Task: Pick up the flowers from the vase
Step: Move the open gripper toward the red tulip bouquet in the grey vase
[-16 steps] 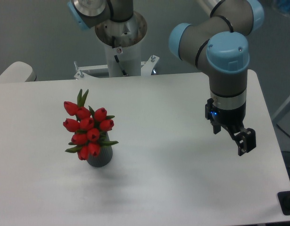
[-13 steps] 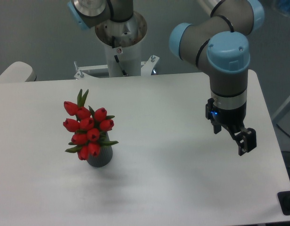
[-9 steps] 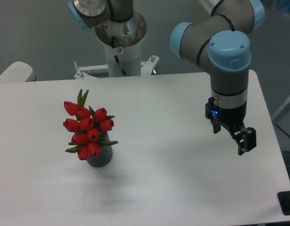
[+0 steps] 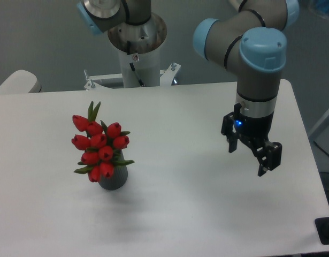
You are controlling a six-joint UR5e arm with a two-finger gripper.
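Flowers (image 4: pixel 98 146) sit well left of pincer (image 4: pixel 249 156).

One vase (image 4: pixel 113 179), one bunch of about nine red tulip flowers (image 4: pixel 98 147), one gripper (image 4: pixel 248 155), one table (image 4: pixel 175 214).

Soft even overhead light; faint shadows; slight blur.

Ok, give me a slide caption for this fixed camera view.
UR5e gripper hangs open over the white table, right of red flowers standing in a grey vase.
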